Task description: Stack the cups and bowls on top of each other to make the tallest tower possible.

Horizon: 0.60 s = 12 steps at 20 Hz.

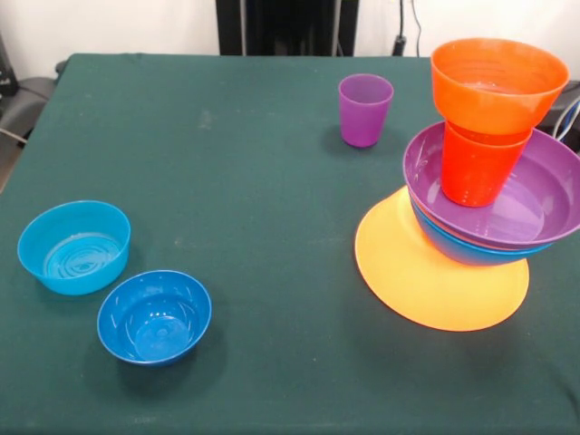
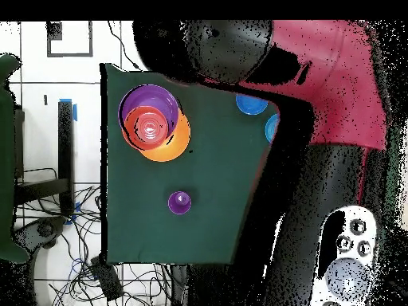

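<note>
The tower stands at the right in the front view. Its base is the orange-yellow plate, with the large blue bowl and the purple bowl on it. The orange cup stands in the purple bowl, and the small orange bowl sits on top, leaning a little. From overhead the tower is at the upper left. The purple cup stands alone, upright. The light blue bowl and the dark blue bowl sit side by side at the left. The yellow and lime green cups are out of view. No gripper shows in the front view.
The red and black arm fills the right of the overhead view and hides part of the two small bowls. The pedestal stands at the table's far edge. Cables lie off the table's left side in the overhead view.
</note>
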Each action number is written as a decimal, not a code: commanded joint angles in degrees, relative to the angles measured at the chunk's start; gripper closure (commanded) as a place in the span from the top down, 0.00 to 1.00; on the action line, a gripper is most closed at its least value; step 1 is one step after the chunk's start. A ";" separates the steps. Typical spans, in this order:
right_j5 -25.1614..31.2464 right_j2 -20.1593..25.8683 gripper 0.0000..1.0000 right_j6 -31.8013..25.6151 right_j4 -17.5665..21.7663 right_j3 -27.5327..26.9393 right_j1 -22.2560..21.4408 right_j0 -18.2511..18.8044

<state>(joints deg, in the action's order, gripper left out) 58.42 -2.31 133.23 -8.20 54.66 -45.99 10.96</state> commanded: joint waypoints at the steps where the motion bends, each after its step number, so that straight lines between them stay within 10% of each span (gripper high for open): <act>1: 6.61 -0.90 0.00 10.85 3.47 -2.89 6.44 -3.54; 12: 3.86 -4.69 0.00 12.70 1.56 -4.61 9.55 -6.47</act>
<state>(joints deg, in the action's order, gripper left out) 58.44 -6.79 133.23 -8.22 50.23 -41.70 5.58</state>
